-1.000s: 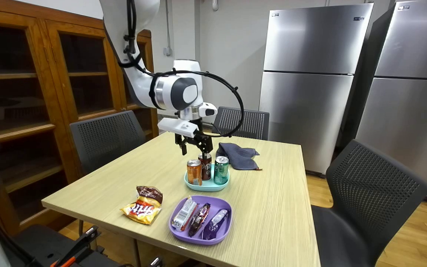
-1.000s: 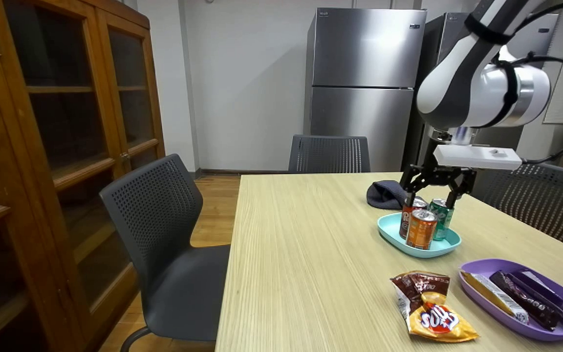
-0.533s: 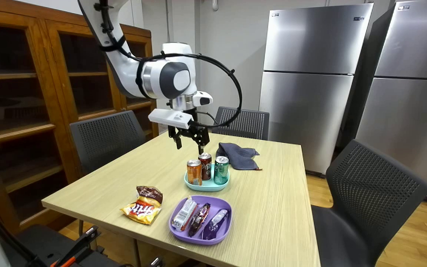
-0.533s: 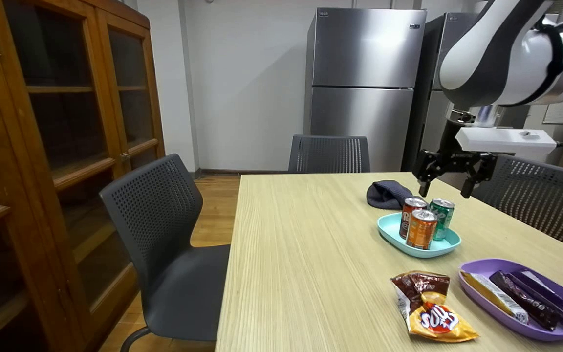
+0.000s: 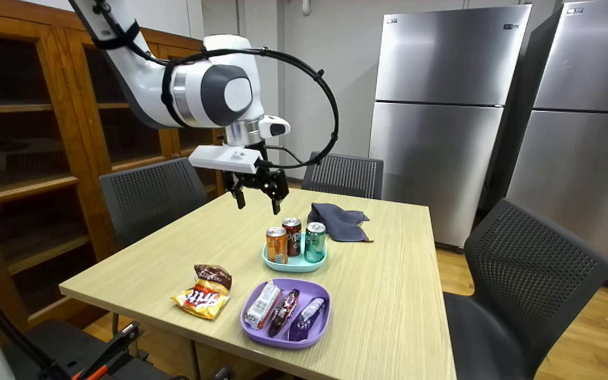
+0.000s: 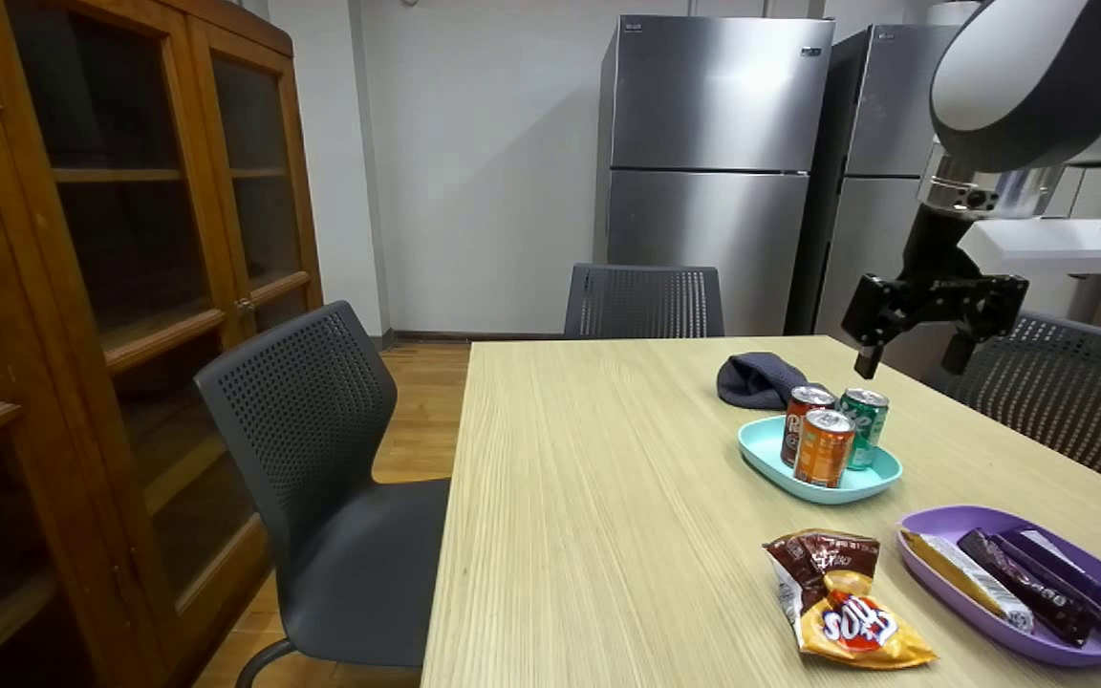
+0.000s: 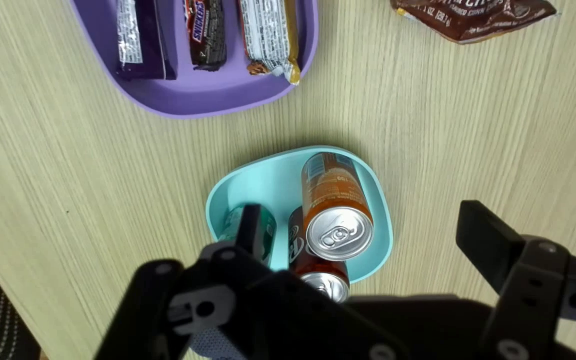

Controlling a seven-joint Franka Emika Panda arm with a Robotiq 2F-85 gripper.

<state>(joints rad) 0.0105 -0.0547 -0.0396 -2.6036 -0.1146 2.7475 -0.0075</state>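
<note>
In an exterior view, left to right: glass-doored cabinet (image 5: 66, 116), light wood table (image 5: 372, 279) with dark chairs (image 5: 531, 264) around it, two steel fridges (image 5: 444, 132) behind. On the table: snack bag (image 5: 205, 293), then gripper (image 5: 258, 208) hanging above, jaws spread wide with nothing gripped, then purple tray (image 5: 285, 343) with three wrapped bars (image 5: 284, 313). Next, teal tray (image 5: 294, 268) with three upright cans (image 5: 293, 240) (orange, dark red, green), below and clear of the gripper, then dark grey cloth (image 5: 338, 221)
</note>
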